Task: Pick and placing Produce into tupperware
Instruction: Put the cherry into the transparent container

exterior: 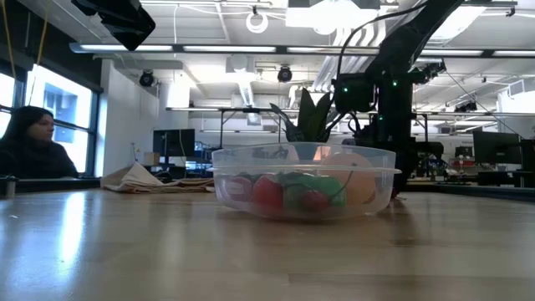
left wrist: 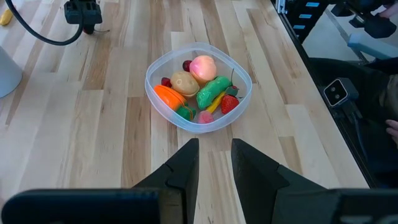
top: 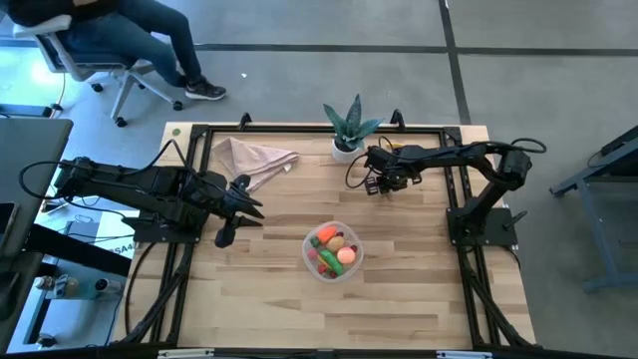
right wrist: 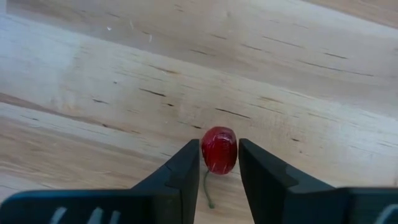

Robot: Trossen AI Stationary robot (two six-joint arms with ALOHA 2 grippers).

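While the right gripper (right wrist: 219,163) is pinching a small red cherry (right wrist: 219,149) near the plant (top: 350,127), well apart from the tupperware (top: 333,251), it is needing a centred, gentle squeeze, as the left gripper (left wrist: 214,163), partly open, is waiting nearby.

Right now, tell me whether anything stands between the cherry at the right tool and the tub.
Nothing visible does. The right tool brackets the small red cherry on bare wood near the potted plant; open tabletop lies between there and the round clear plastic tub.
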